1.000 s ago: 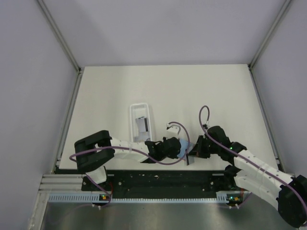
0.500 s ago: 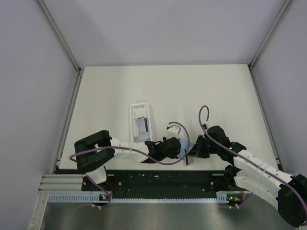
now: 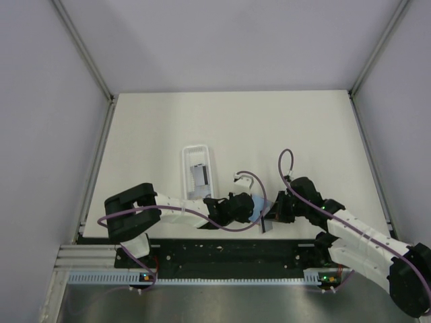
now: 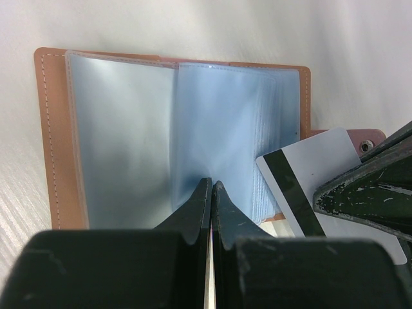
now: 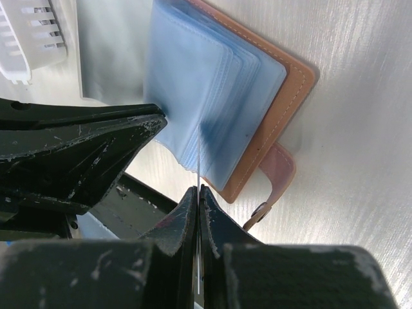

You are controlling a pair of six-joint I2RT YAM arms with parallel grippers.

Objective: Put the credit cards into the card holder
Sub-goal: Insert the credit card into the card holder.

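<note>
Left wrist shows my left jaws clenched on a card holder (image 4: 58, 141) sleeve mid-frame; right jaws, lower right, grip a striped credit card (image 4: 309, 161) overlapping its corner.

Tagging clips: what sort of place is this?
Probably a robot lab cell: grey walls and aluminium rails enclose a white table, with a left arm and right arm at its edge.
</note>
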